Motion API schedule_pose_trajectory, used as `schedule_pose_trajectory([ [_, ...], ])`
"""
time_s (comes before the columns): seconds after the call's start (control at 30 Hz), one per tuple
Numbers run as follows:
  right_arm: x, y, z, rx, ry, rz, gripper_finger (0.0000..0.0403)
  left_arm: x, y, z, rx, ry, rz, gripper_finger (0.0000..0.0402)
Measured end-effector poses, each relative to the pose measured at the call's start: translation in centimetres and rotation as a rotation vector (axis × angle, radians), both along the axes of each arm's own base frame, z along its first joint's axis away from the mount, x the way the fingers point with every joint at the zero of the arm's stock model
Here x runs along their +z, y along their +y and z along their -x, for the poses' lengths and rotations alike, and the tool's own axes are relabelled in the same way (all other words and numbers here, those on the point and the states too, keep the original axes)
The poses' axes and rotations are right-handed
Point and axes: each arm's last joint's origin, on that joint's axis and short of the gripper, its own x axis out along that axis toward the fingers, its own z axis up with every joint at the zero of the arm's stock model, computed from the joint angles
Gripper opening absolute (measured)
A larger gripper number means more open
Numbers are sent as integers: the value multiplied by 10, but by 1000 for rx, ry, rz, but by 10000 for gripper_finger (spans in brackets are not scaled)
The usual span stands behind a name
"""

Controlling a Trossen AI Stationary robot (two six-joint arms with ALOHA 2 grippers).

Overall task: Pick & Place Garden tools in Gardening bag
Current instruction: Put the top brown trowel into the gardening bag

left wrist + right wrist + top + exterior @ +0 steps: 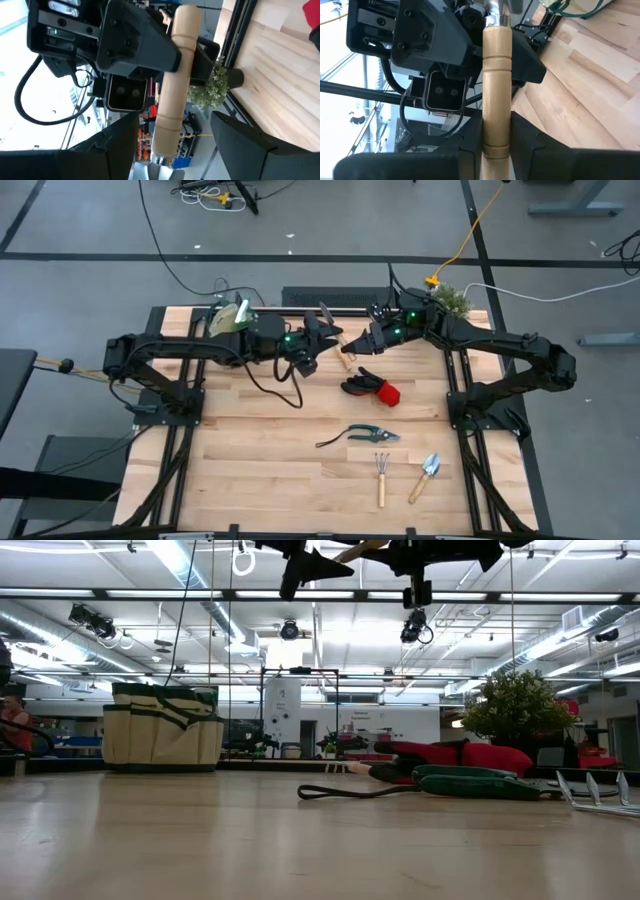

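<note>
1. High view: my left tool and right tool meet above the bench, a wooden-handled garden knife between them; bag rear-left.
2. Left wrist: my fingers gape around the handle.
3. Right wrist: mine clamp its end.

Robotics lab, exposed ceiling ducts, strip lights, cables on grey floor

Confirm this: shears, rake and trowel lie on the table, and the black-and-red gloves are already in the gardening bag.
Wrong: the high view shows the black-and-red gloves lying on the table, not in the gardening bag. The pruning shears, rake and trowel do lie on the table.
</note>
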Motion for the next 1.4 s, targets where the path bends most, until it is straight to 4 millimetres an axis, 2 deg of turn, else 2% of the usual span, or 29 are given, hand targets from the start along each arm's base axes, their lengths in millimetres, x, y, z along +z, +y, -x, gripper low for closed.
schedule_pose_trajectory([
  [0.27,0,0,0,3,0,11,70,0,0,0,-4,-2,-4,250],
  [0.73,0,0,0,2,-1,13,70,0,-1,0,-8,-1,-6,190],
  [1.4,-3,0,1,4,26,9,70,-6,1,-8,23,-17,-9,188],
])
